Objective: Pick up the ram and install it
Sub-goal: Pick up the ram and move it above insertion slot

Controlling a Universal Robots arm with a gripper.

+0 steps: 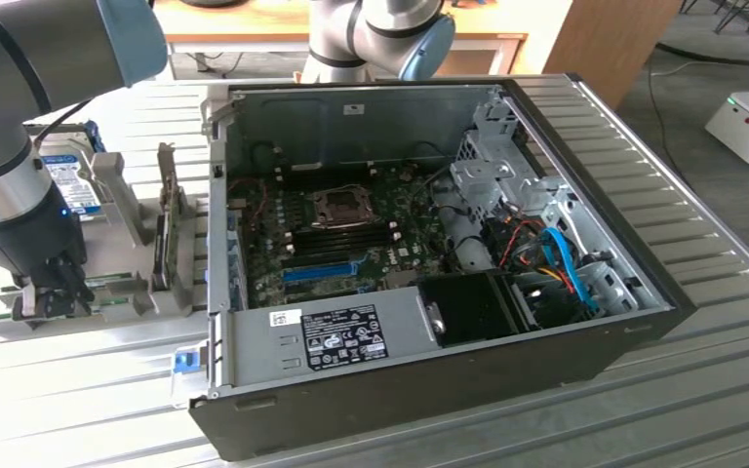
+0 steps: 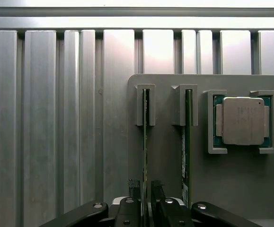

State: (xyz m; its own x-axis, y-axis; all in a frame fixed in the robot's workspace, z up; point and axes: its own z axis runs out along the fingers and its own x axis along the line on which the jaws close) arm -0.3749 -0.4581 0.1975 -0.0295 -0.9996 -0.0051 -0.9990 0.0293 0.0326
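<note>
The ram [image 2: 145,142] is a thin green stick standing on edge in a slot of a grey holder plate [image 2: 165,156]. My gripper [image 2: 145,201] is down over its middle. One dark finger [image 2: 135,189] stands on each side of the stick, with a narrow gap showing, so the gripper is open around it. A second green stick [image 2: 187,137] stands in the neighbouring slot. In the exterior view the gripper [image 1: 50,297] hangs over the holder at that view's left, beside the open computer case [image 1: 609,341].
A square silver processor [image 2: 243,120] lies in a pocket of the holder plate. A hard drive with a blue-white label [image 1: 73,180] stands behind the gripper. Inside the case, the motherboard [image 1: 335,244] shows dark memory slots and a blue slot strip [image 1: 320,270]. The table is ribbed metal.
</note>
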